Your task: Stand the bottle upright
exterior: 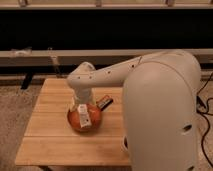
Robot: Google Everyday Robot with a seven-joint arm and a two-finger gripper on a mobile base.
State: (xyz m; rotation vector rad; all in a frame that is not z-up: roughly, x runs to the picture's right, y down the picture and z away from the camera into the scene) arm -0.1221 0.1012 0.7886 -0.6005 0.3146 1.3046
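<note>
The bottle (83, 116), white, shows in an orange bowl (74, 121) on the wooden table (50, 135). It stands roughly on end, slightly tilted, directly below my gripper. My gripper (82, 106) comes down from the white arm (107, 75) and sits right at the bottle's top, over the bowl. It is open, not gripping the bottle. The bottle's cap is hidden by the gripper.
A small dark object (105, 101) lies by the bowl's right rim. My bulky white arm body (162, 115) covers the table's right side; a bit of something white (124, 144) peeks out at its edge. Carpet surrounds the table; a rail runs behind.
</note>
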